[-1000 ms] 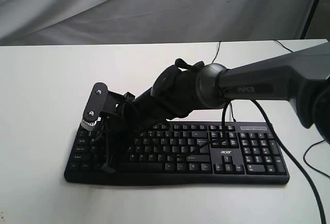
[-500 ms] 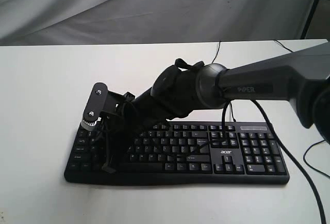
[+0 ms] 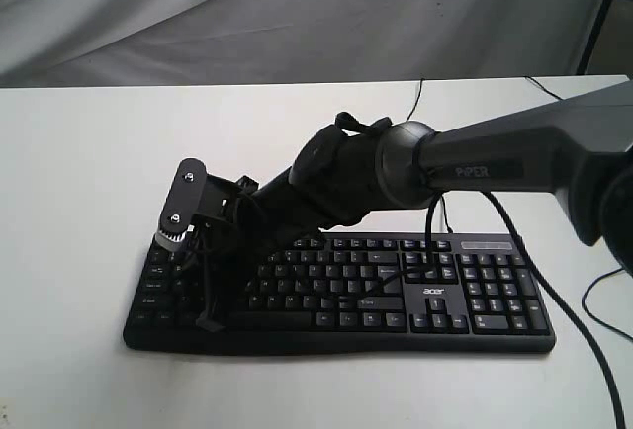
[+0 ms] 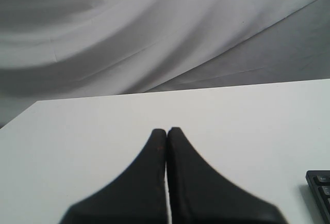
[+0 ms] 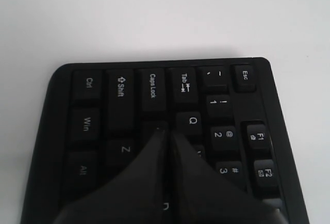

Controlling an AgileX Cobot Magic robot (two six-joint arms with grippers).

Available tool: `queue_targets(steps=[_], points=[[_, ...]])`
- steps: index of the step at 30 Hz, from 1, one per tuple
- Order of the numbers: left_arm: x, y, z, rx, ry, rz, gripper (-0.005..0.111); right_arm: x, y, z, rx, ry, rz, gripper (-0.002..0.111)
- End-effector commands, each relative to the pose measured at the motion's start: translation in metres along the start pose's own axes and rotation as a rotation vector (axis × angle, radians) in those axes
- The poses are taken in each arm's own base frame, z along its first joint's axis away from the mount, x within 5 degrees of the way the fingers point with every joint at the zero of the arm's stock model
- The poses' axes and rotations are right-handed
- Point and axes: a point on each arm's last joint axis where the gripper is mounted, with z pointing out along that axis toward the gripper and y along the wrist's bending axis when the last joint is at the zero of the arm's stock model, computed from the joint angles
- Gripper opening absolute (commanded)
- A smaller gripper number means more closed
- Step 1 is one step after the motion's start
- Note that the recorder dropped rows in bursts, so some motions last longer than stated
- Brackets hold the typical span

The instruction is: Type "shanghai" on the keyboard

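our right arm (image 3: 495, 157) coming in from 3 o'clock, stretched toward 9, wrist bent, right gripper (image 3: 209, 320) pointing down at 6, fingers pressed together. our left gripper (image 4: 166, 130) closed tight too, tips touching.

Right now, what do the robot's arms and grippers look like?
The right arm is a dark grey tube with white PiPER lettering, a rounded grey joint and a black wrapped wrist with looping black cables. Both the right gripper and left gripper have matte black fingers tapering to narrow tips. The left arm itself is out of view.
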Motion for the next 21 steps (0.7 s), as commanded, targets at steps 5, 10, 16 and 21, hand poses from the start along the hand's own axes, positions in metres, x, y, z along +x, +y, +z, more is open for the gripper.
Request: queue_targets(steps=[5, 10, 16, 21], points=[[0.0014, -0.0004, 0.0006, 0.004, 0.003, -0.003, 0.001, -0.0021, -0.0007, -0.0003, 0.0, -0.007, -0.011, 0.0], [0.0014, -0.0004, 0.0006, 0.004, 0.003, -0.003, 0.001, 0.0019, 0.0002, 0.0038, -0.011, 0.003, -0.031, 0.0], [0.0014, -0.0004, 0.0006, 0.004, 0.003, -0.003, 0.001, 0.0021, 0.0009, 0.0038, -0.018, 0.004, -0.035, 0.0], [0.0014, -0.0004, 0.0006, 0.004, 0.003, -0.003, 0.001, 0.0023, 0.0015, 0.0038, -0.025, 0.006, -0.042, 0.0]])
